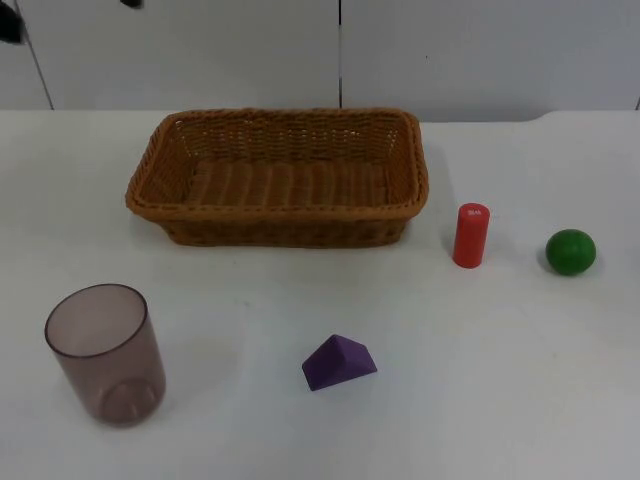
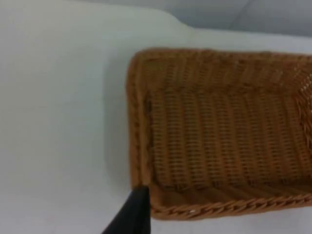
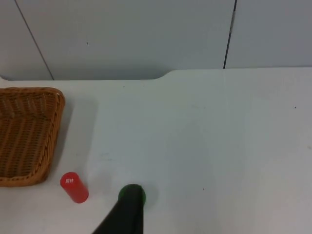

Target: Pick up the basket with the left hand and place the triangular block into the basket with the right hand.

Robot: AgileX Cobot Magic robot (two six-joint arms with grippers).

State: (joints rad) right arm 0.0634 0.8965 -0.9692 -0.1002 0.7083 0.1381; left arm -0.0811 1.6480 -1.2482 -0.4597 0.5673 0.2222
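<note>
While the wicker basket (image 1: 277,177) sits flat on the white table (image 1: 520,360) toward the grey partition wall (image 1: 480,50), nothing lies inside it. Purple triangular block (image 1: 339,361) rests on the table well in front of the basket, apart from it, one sloped face up. Smoky translucent plastic cup (image 1: 105,352) stands upright near the table's front, to the left of the block. Red cylinder (image 1: 471,235) stands upright just beside the basket's right end, not touching; green ball (image 1: 570,251) lies near it, further right. Left gripper: one black fingertip (image 2: 130,214) seen in the left wrist view, above the basket's corner rim (image 2: 141,180), basket not lifted; open. Right gripper: one black fingertip (image 3: 126,214) in the right wrist view, overlapping the green ball (image 3: 132,191), with the red cylinder (image 3: 73,187) and a basket end (image 3: 29,136) beyond; open or closed, the state of that pincer cannot be told.
</note>
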